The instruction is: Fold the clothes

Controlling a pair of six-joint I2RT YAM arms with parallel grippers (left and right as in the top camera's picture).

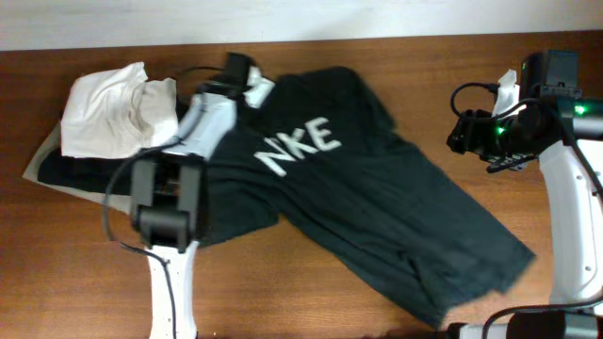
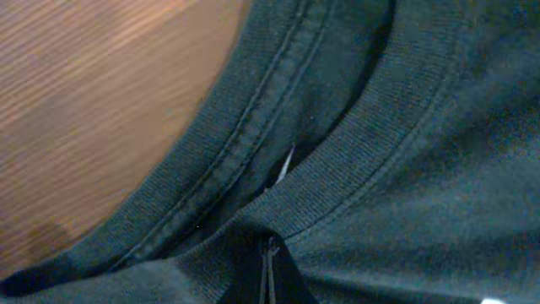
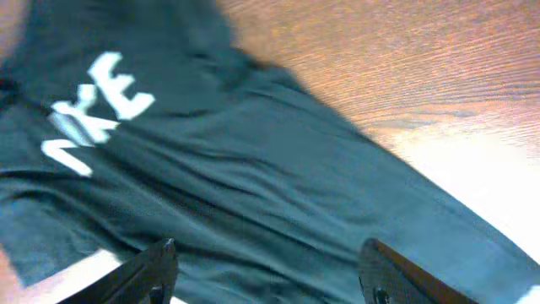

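**One T-shirt, two arms, two pincers, two other cloths.**

- **Count.** A single dark T-shirt (image 1: 377,198) lies spread on the table (image 1: 94,273). It runs from its collar near 11 o'clock down to its hem near 5 o'clock. One folded white garment (image 1: 104,108) sits at 10 o'clock, on top of one beige cloth (image 1: 42,158).
- **Arms.** The left arm (image 1: 170,202) rises from 7 o'clock toward the collar. The right arm (image 1: 565,179) stands at 3 o'clock, beside the shirt.
- **Left pincer** (image 2: 268,272). It is clamped tight on the T-shirt just below the ribbed collar (image 2: 371,152), and the fabric puckers at its tips.
- **Right pincer** (image 3: 270,274). It is spread wide above the shirt's body with nothing between its fingers (image 3: 152,266).
- **Hard to make out.**
  - The left arm covers one shoulder and sleeve of the shirt.
  - A crease swallows part of the white lettering (image 1: 297,146), so it reads "NKE" from above.
  - A dark layer under the white garment cannot be identified.
  - The right wrist view is blurred.
  - The frame's edge cuts off both arm bases.
- **Surface and room.** The table is brown with a wood grain. A pale strip (image 1: 301,19) borders it at 12 o'clock.
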